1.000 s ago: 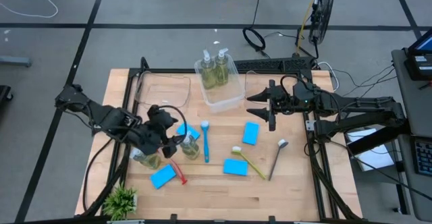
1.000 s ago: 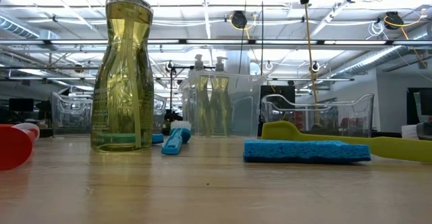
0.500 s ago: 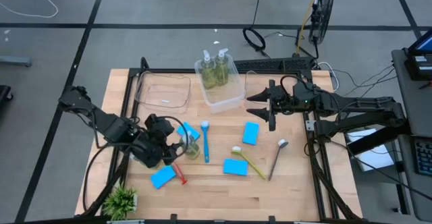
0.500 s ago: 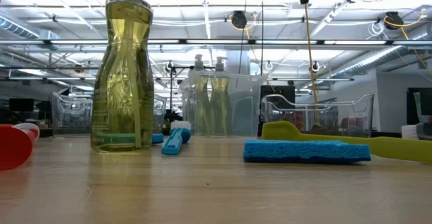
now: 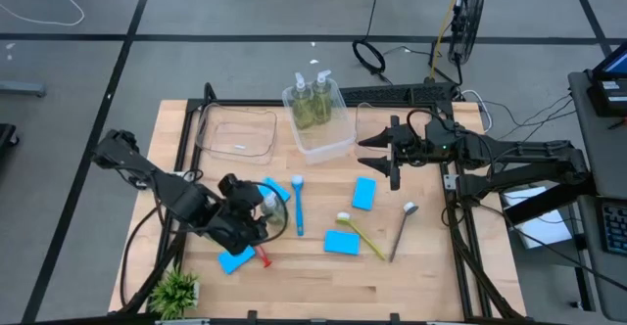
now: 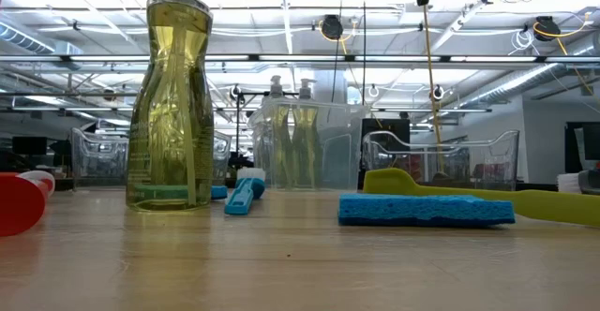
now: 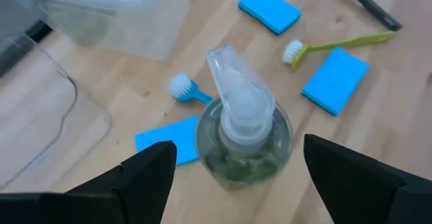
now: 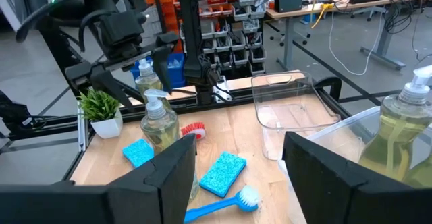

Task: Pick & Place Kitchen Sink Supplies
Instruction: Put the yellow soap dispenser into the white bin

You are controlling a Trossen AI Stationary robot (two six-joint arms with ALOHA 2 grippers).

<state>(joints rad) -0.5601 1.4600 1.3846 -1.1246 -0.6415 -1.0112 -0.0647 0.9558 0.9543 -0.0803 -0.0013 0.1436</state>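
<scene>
Fingers of the left gripper (image 7: 233, 177) widened around your bottle (image 7: 244, 140) without gripping; right gripper (image 5: 394, 156) waited open, empty.

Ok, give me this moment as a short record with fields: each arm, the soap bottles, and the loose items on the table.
left gripper: open, fingers either side of a soap bottle, not closed on it
right gripper: open, waiting by the right bin
middle bin: two bottles inside
table: blue sponges, blue brush, yellow-green brush, dark brush
potted plant: front left corner
</scene>
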